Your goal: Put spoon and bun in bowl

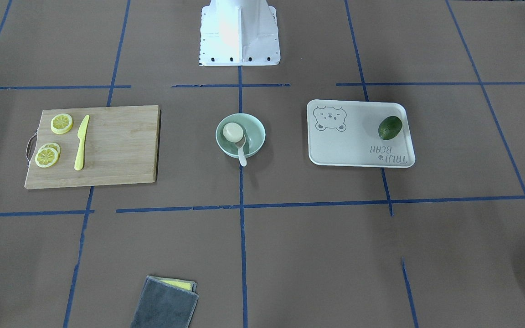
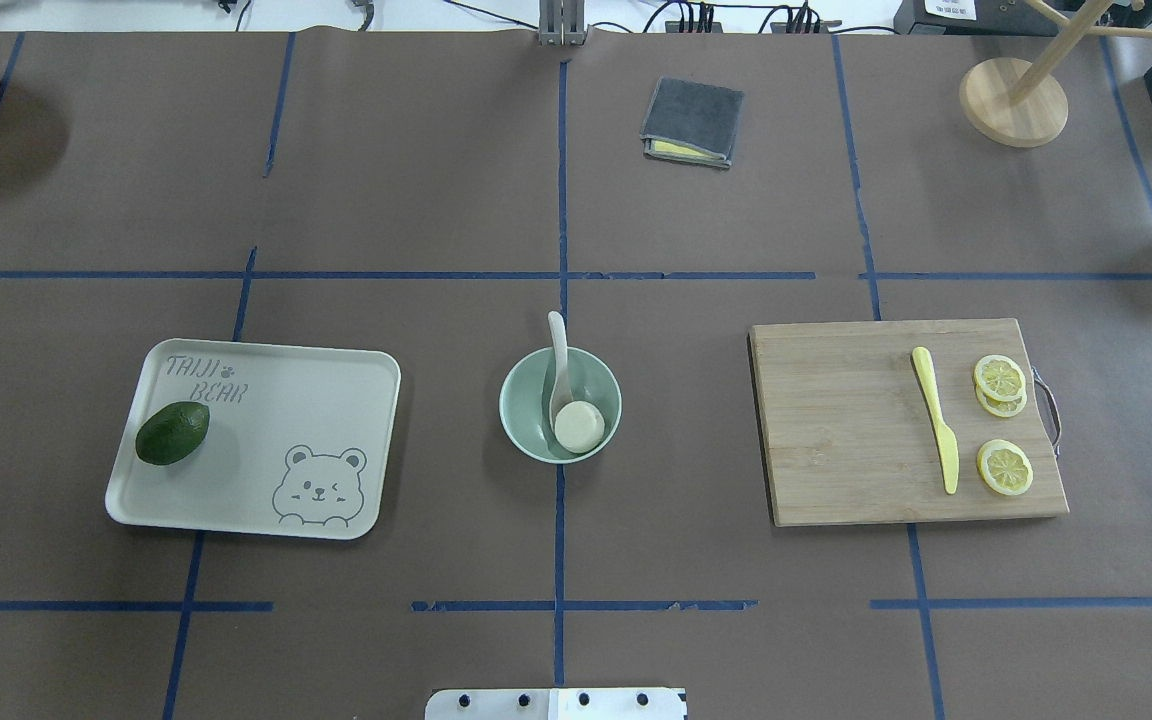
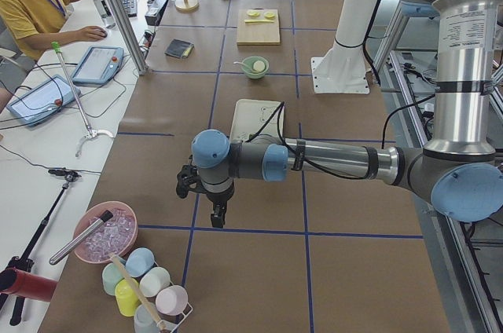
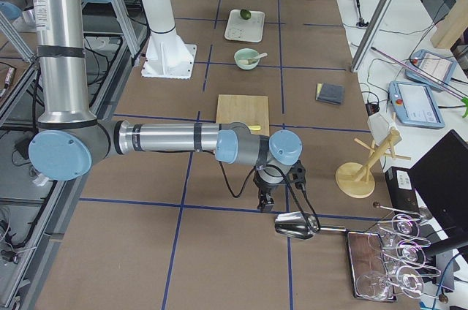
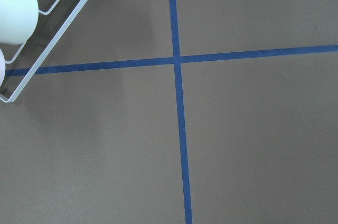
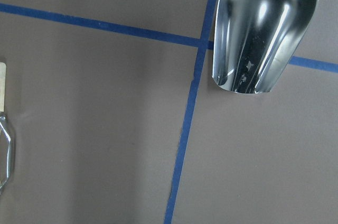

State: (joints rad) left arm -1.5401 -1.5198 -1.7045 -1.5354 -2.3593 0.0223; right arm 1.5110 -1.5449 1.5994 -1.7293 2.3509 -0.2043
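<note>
The mint-green bowl point(image 2: 526, 420) stands at the table's middle and also shows in the front view point(image 1: 255, 139). The cream bun point(image 2: 579, 427) lies inside it, as the front view point(image 1: 233, 132) also shows. The off-white spoon point(image 2: 558, 355) rests in the bowl with its scoop beside the bun and its handle over the far rim; it shows in the front view point(image 1: 241, 152) too. My left gripper point(image 3: 216, 213) shows only in the left side view, far from the bowl. My right gripper point(image 4: 265, 200) shows only in the right side view. I cannot tell whether either is open or shut.
A cream tray point(image 2: 336, 385) with a green avocado point(image 2: 172, 433) lies left of the bowl. A wooden board point(image 2: 836, 430) with a yellow knife point(image 2: 936, 418) and lemon slices point(image 2: 998, 378) lies right. A grey cloth point(image 2: 693, 121) lies beyond. A metal scoop point(image 6: 264, 28) lies under my right wrist, a cup rack point(image 5: 31, 34) by my left.
</note>
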